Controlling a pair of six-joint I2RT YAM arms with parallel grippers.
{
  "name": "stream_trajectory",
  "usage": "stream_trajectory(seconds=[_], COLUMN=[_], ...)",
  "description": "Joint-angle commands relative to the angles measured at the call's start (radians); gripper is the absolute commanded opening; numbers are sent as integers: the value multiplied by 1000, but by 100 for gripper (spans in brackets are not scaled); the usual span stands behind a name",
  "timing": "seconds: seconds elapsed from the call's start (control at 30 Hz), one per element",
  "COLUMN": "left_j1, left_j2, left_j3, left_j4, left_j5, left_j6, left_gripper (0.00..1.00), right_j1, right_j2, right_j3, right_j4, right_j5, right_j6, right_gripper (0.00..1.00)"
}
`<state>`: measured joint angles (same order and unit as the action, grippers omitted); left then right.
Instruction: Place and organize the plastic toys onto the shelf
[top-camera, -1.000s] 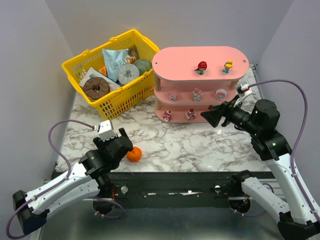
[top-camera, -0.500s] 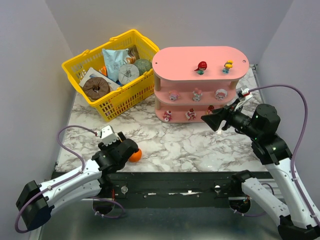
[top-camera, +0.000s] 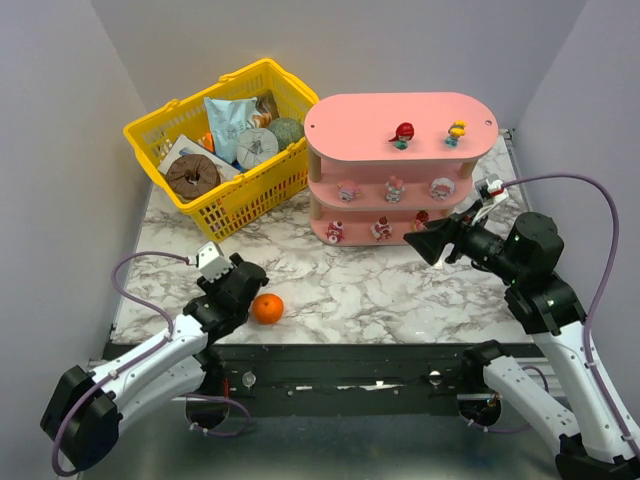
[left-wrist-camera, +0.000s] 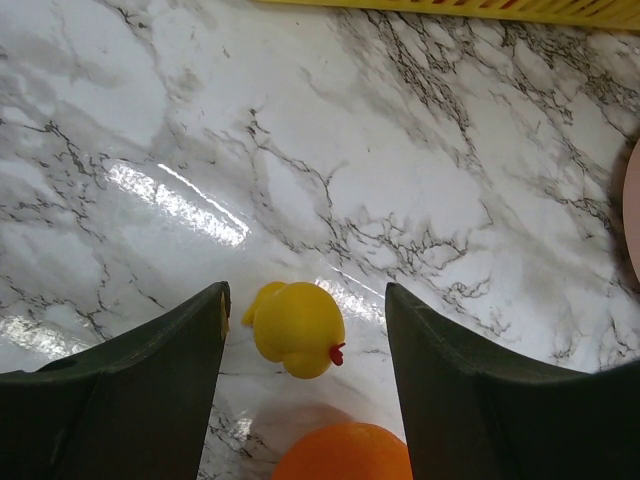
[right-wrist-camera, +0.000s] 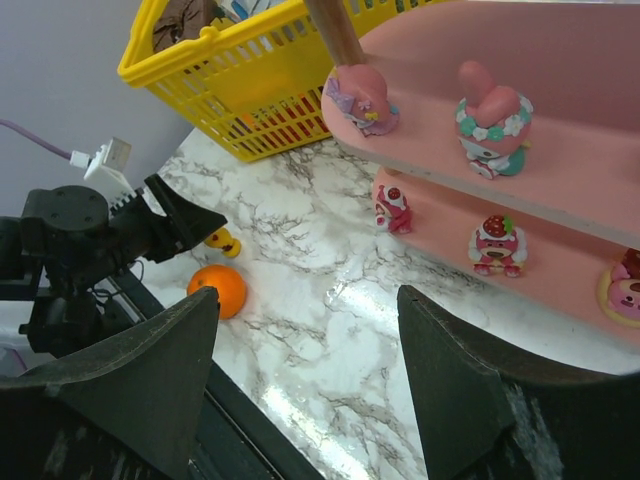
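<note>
A small yellow duck toy (left-wrist-camera: 297, 328) lies on the marble between the fingers of my left gripper (left-wrist-camera: 307, 290), which is open with gaps on both sides. In the top view the left gripper (top-camera: 247, 280) hides the duck. The orange ball (top-camera: 267, 308) sits just beside it. The pink shelf (top-camera: 350, 125) holds two figurines (top-camera: 403, 134) on top and three on each lower tier (top-camera: 394, 188). My right gripper (top-camera: 415, 238) hovers open and empty in front of the shelf's right end, and in its wrist view the gripper (right-wrist-camera: 308, 300) looks past pink figurines (right-wrist-camera: 492, 243) towards the duck (right-wrist-camera: 222, 241).
A yellow mesh basket (top-camera: 250, 195) of packaged goods stands at the back left, touching the shelf's left end. The orange ball (left-wrist-camera: 345, 455) lies close under the left gripper's fingers. Grey walls close in both sides, and the table's front edge runs just in front of the ball.
My left gripper's jaws have narrowed around the duck, and the arm has shifted slightly back from the ball. The right gripper has drifted a little lower and stays open.
</note>
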<state>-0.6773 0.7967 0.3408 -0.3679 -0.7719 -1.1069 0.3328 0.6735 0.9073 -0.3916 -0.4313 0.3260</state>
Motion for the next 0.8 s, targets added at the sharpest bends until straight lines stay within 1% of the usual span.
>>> stream_trajectory(seconds=[0.0,0.33,0.43,0.53,0.57,0.63,0.67,0.73,0.77], left_j1=[16,25,27,27,28,28,28,28,30], left_j2=[47,96,104,111,111,113,113,116,119], left_j3=[-10,-11,-13,-11,-10,-8,-9,-11,-3], left_j4=[47,52,55,57,55,63,67,90,93], left_j5=[46,59,60,63,66,71,74,85,91], left_j6=[-13,-39,-37,-37,-36,-31,-28,-7,1], left_gripper=[71,66,62,54,50,46,40,36,30], right_j1=[6,5,6,5,6,5,5,5,5], right_j2=[-20,-38,-35,-37,-35,-37,-35,-35,-34], right_j3=[-4,-4,-5,-5,-5,-5,-5,-5,-5], right_j4=[-6,-16,-16,-20,-18,-20,-20,-20,-21], right_j5=[16,32,37,43,45,52,52,60,60], right_j6=[18,15,12,11,10,10,10,8,8], right_gripper=[80,80,80,80,80,80,80,80,80])
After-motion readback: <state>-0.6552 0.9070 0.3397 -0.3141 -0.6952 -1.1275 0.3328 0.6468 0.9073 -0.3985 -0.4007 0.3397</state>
